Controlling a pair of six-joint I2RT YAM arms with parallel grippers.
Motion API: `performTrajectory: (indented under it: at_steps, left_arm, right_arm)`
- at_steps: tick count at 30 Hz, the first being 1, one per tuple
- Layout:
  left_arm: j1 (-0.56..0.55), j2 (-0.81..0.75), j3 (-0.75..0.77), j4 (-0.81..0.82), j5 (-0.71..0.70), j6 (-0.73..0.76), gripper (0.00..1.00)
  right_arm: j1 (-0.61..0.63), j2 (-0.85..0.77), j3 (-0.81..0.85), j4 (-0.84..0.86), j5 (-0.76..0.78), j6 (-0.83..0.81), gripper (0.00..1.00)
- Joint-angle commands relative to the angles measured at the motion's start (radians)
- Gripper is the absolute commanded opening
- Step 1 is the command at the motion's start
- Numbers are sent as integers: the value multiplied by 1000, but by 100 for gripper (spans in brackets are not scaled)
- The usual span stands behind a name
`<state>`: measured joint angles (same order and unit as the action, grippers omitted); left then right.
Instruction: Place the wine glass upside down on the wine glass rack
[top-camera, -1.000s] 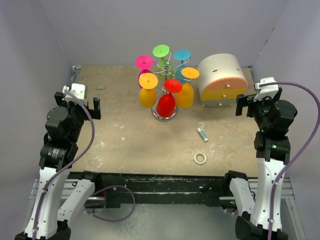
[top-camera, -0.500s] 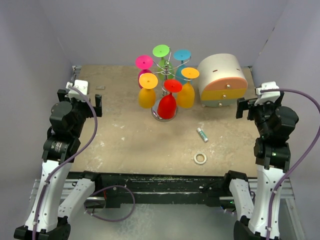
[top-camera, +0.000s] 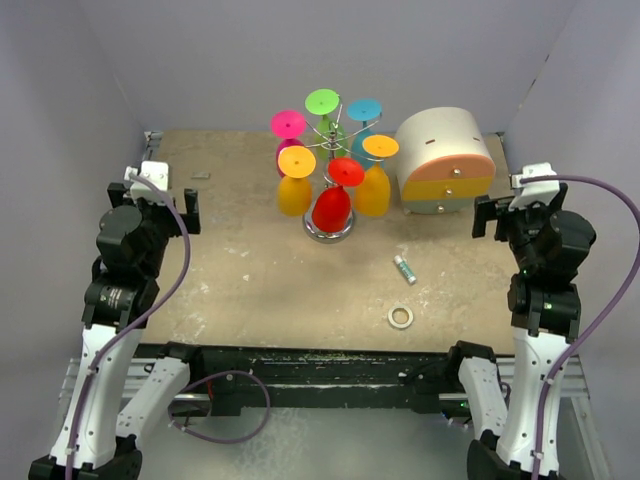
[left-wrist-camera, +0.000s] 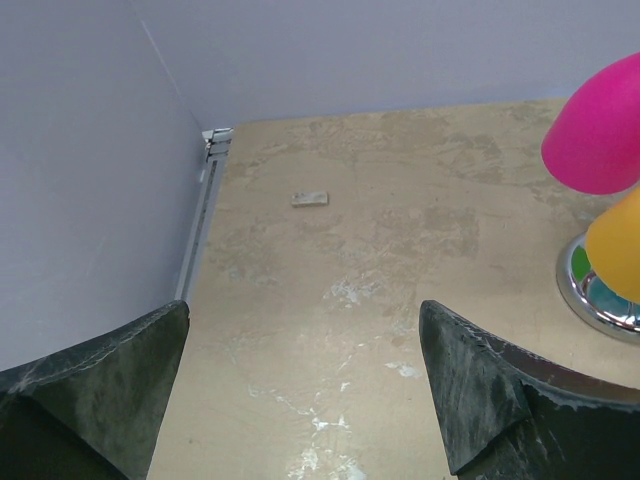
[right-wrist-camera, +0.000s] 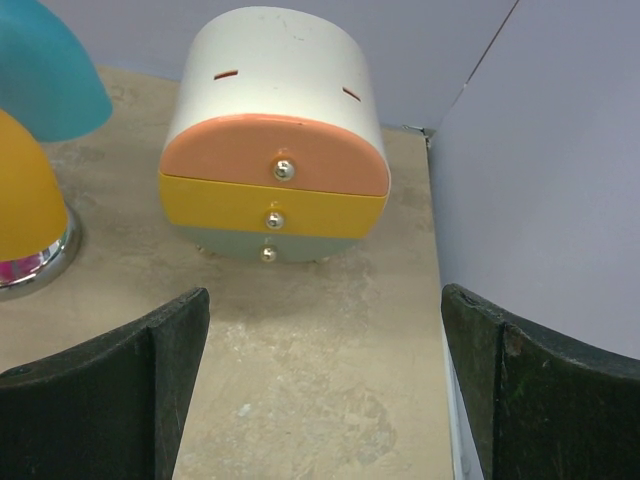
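The chrome wine glass rack (top-camera: 331, 230) stands at the back middle of the table. Several coloured wine glasses hang on it upside down: red (top-camera: 332, 206), yellow (top-camera: 295, 192), orange (top-camera: 372, 190), pink (top-camera: 288, 125), green (top-camera: 322, 101) and teal (top-camera: 364, 109). My left gripper (top-camera: 155, 202) is open and empty at the left edge, well away from the rack. Its wrist view (left-wrist-camera: 305, 400) shows the pink glass (left-wrist-camera: 598, 130), the yellow glass (left-wrist-camera: 620, 245) and the rack base (left-wrist-camera: 590, 298). My right gripper (top-camera: 520, 212) (right-wrist-camera: 325, 390) is open and empty at the right edge.
A round white-and-orange drawer box (top-camera: 445, 160) (right-wrist-camera: 275, 140) stands right of the rack, in front of my right gripper. A small green-and-white tube (top-camera: 404, 268) and a tape ring (top-camera: 401, 317) lie on the table. A small tag (left-wrist-camera: 309, 198) lies far left. Walls close three sides.
Both arms have shifted slightly at the table's sides. The glasses and the rack have not moved.
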<state>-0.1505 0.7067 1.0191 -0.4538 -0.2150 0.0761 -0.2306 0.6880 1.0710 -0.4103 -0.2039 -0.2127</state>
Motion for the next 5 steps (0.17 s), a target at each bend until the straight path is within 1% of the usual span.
performTrajectory:
  at_steps: [1, 5]
  left_arm:
    - [6, -3, 45, 14, -32, -24, 99]
    - [9, -7, 43, 12, -34, -26, 99]
  right_arm:
    - [-5, 4, 6, 17, -2, 1, 100]
    - [-6, 8, 8, 21, 29, 1, 100]
